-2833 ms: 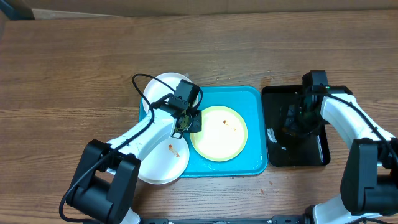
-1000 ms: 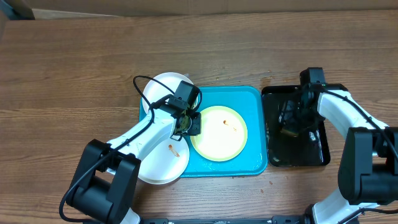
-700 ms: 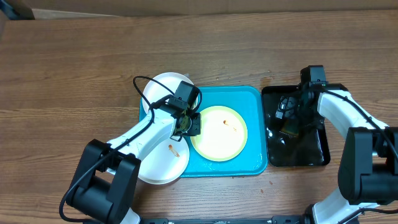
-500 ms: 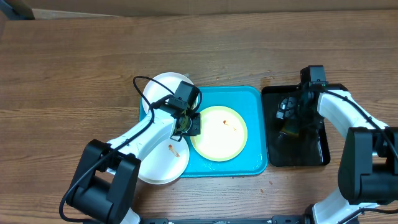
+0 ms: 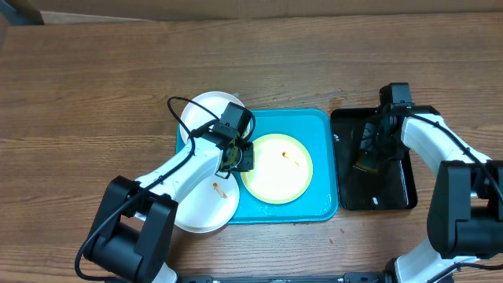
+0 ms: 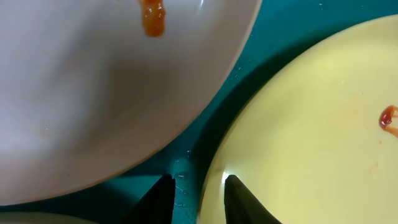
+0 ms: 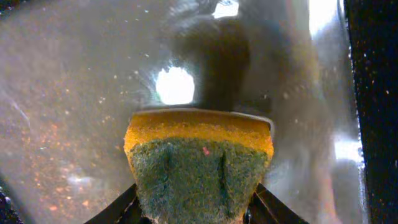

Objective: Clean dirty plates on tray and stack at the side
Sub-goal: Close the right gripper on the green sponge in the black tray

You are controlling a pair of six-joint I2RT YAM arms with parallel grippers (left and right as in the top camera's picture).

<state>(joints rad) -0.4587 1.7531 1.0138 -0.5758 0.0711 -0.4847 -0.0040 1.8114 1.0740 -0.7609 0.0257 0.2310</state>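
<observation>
The left gripper [image 5: 238, 155] is held low over the turquoise tray [image 5: 318, 126], at the left edge of the yellow-green plate [image 5: 279, 169]. In the left wrist view its two dark fingers [image 6: 241, 200] are set a little apart, with the plate's rim between them. One finger is laid over the yellow-green surface and the other over bare tray, and a thin strip of turquoise is left showing between that finger and the rim. The jaws are thus seen astride the rim, not closed on it.

The yellow-green plate is lying flat in the middle of the tray, and a small reddish smear [image 5: 292, 163] is seen right of its centre. A lower white plate [image 5: 206, 206], marked with a reddish-brown smear [image 5: 217, 189], is lying across the tray's left rim and partly out over the wooden table [image 5: 94, 79]. It is parted from the yellow-green plate by a narrow band of tray. An upper white plate [image 5: 204, 114] is lying across the tray's upper left corner, partly covered by the left arm.

The right gripper [image 5: 376, 148] is lowered into the black tray [image 5: 397, 192], which is set just to the right of the turquoise one. A sponge [image 7: 199, 162] is clamped between its fingers. In the right wrist view the green scouring side is pressed by a finger on each flank, and the yellow layer is pointed toward the wet, glistening floor of the tray. Whether the sponge is touching that floor cannot be told.
</observation>
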